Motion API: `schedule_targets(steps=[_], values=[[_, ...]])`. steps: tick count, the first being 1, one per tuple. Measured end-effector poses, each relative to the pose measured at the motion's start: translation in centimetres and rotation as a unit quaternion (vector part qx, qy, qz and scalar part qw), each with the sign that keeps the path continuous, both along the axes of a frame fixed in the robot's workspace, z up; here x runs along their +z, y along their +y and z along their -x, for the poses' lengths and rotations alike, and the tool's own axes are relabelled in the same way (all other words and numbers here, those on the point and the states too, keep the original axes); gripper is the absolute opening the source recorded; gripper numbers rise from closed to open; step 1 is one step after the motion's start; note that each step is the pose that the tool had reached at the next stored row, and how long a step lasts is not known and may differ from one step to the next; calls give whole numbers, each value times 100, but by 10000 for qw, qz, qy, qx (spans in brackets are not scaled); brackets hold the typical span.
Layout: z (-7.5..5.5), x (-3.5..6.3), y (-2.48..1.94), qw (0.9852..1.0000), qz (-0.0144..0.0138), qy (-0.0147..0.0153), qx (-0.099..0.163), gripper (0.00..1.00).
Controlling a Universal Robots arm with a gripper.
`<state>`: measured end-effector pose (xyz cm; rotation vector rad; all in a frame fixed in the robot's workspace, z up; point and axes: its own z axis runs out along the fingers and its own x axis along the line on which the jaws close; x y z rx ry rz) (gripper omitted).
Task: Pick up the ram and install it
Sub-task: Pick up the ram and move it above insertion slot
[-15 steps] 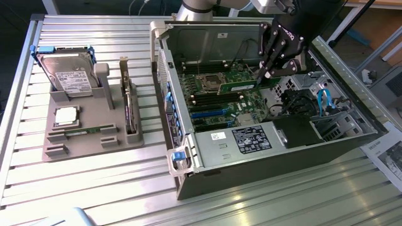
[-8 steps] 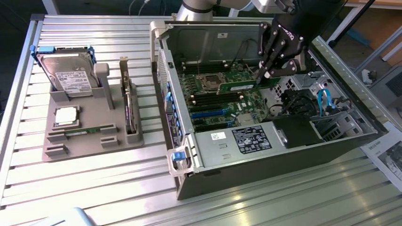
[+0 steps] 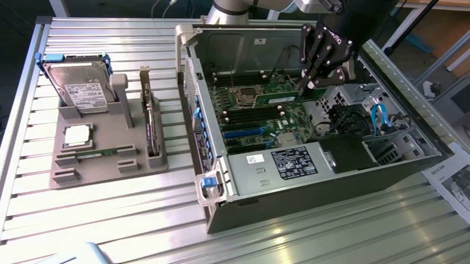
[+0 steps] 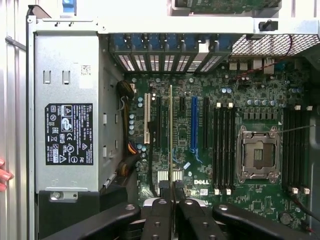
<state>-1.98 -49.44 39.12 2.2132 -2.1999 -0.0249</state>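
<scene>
Ram (image 4: 171, 135) hangs inside the open case (image 3: 331, 192), above the motherboard (image 4: 250, 210), and we see it edge-on from the wrist. It is not seated in any slot.

The fingers (image 4: 161, 202) of the gripper (image 4: 171, 192) are pinched shut on the ram, near one end as far as we can judge. The rest of the stick juts out free.

Handling, our judgement:
- It should be light, thin and stiff, but fragile.
- The flat faces carry chips, and one long edge carries the contacts.
- We would hold it by the flat faces close to an end, clear of the contact edge.
- The board looks smooth, so it could slip or tilt between the pads.

Surface: the case lies on its side on a ribbed metal table (image 3: 110, 220). Beside the case, a gray tray (image 3: 136, 132) holds a hard drive (image 3: 81, 88).

Room inside the case is tight. It is bounded by the power supply (image 4: 65, 125), cables (image 3: 378, 118) and the case walls. The long black memory slots (image 4: 223, 150) sit beside the processor socket (image 4: 259, 154).

A person's fingertip (image 4: 3, 176) shows just outside the case.
</scene>
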Motion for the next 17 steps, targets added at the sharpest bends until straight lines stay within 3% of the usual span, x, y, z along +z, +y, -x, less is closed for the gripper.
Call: schedule_targets(steps=[7,12,14,17], values=[[-7,-12,109,10000,0,-4,-4,12],[-17,-31,233,10000,0,-7,-11,12],[-23,-45,341,10000,0,-6,-23,12],[-26,-58,392,10000,0,-7,-29,12]])
